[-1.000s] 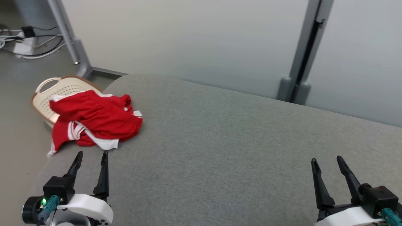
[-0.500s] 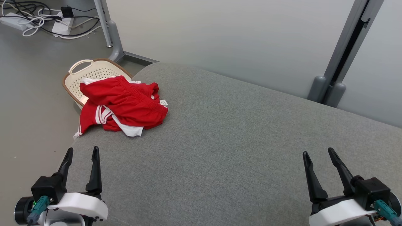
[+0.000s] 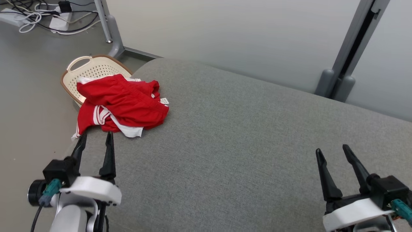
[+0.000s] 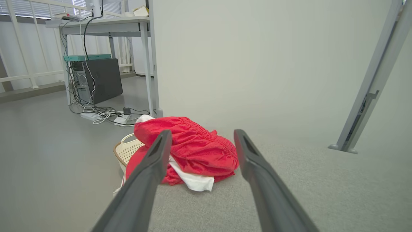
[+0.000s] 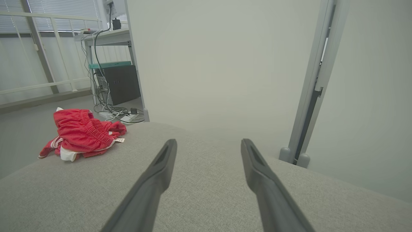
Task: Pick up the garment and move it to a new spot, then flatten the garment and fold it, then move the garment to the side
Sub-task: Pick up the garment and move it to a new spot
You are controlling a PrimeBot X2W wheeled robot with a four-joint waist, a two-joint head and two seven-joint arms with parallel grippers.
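Counter [image 3: 244,138]: grey and fabric-covered, wide and bare across the middle. You have plenty of room toward 3 o'clock for a new spot.
Garment [image 3: 125,101]: red shorts with white trim, bunched in a heap at the counter's 10 o'clock corner. A striped part droops over the edge at 9 o'clock, toward the floor [image 3: 32,112].
Garment handling: judge it light, soft and limp. It will likely sag and open out as you lift rather than come up as one piece. Nothing about it is fragile, and cloth on cloth should drag a little rather than slip.
Basket [image 3: 96,69]: cream and perforated, standing on the floor just beyond the heap at its 10 o'clock. The heap hides part of its rim, and you cannot tell whether the two touch.
Left tool [image 3: 97,135]: spread wide and empty, just short of the heap, which sits at its 12 to 1 o'clock.
Right tool [image 3: 331,149]: spread wide and empty at the counter's 4 o'clock, well apart from the garment.
Waistband [image 4: 199,129]: gathered elastic along the top of the heap. It is probably your best hold, thick enough to pinch, and it lets the legs hang straight.
White edge [image 3: 132,131]: the nearest fold, at the heap's 6 o'clock. It is easy to reach, but you may lift one layer only.
Tag [image 3: 164,101]: a small white label at the heap's 3 o'clock, too flimsy to hold by.
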